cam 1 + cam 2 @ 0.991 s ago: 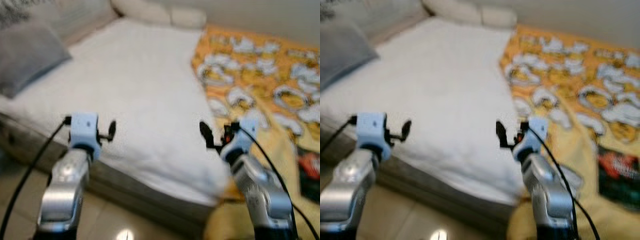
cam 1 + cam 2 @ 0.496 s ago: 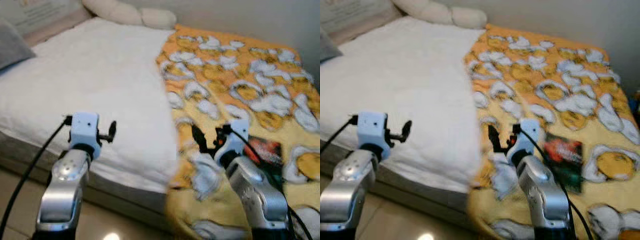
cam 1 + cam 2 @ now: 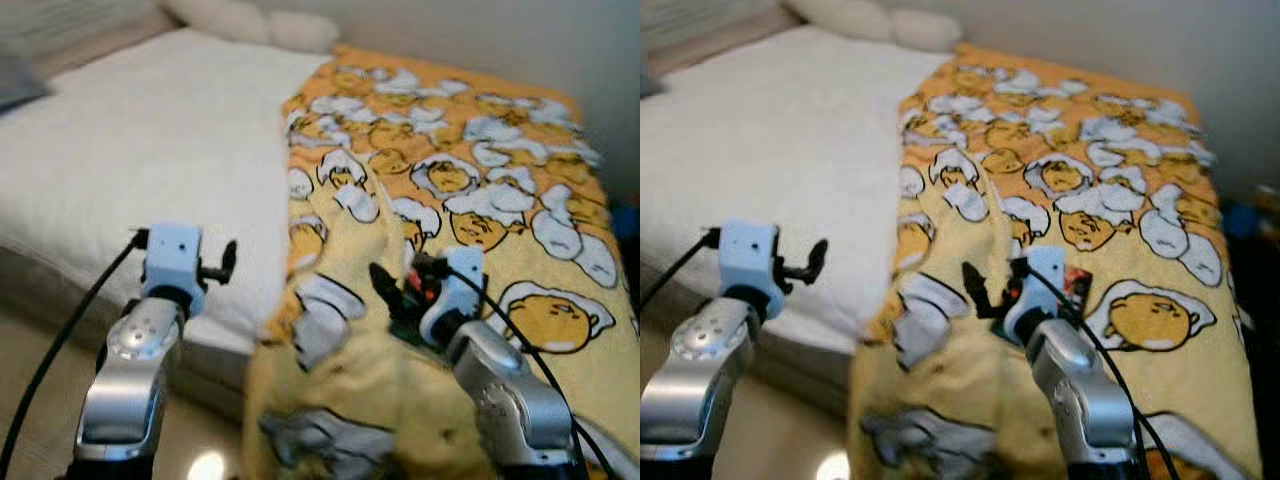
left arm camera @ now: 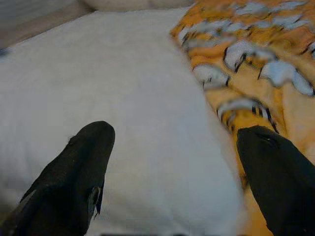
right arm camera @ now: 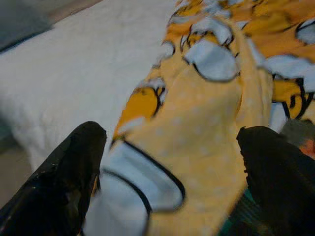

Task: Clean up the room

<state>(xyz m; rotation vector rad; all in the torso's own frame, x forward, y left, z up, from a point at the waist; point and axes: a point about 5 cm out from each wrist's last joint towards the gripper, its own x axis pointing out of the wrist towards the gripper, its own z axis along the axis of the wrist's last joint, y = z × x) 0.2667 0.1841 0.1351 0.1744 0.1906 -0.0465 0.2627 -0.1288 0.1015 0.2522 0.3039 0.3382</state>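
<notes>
Over on the left, pale bedspread (image 3: 150, 130) stretching flat toward the pillows (image 3: 250, 22) up at 11 o'clock. Left gripper (image 3: 222, 264) hovering over the near bed edge at about 8 o'clock, fingers (image 4: 81, 169) spread wide, nothing between them, white cover beneath in the left wrist view. Moving, by the look of it.

Moving to centre: yellow blanket (image 3: 470, 180) with the egg print covering the right half of the bed, its left border overlapping the white cover and rucked into a raised fold (image 3: 375, 230) running from 12 down toward 6. Bunched and spilling over the bed's front edge at 6 o'clock.

Right gripper (image 3: 395, 290) low at 5 o'clock, just above that fold, fingers (image 5: 74, 167) parted and released, cloth humped up between them in the right wrist view but not pinched yet. Something dark with a red patch (image 3: 1074, 282) peeking just beside the gripper, partly hidden by the wrist; too blurred to name.

Likely step: taking hold of the blanket to straighten it. Best done by closing on the crest of the fold, not the flat cloth, and catching one layer only; then drawing outward, low and slow, so the print lies flat.

Room for moving: open cloth toward 3 o'clock, wall (image 3: 480, 40) closing off the far side at 12 to 1, bare floor (image 3: 40, 380) at 7 o'clock. Worth minding the dangling heap at the front edge and the cable (image 3: 60, 350) trailing off the left arm.
</notes>
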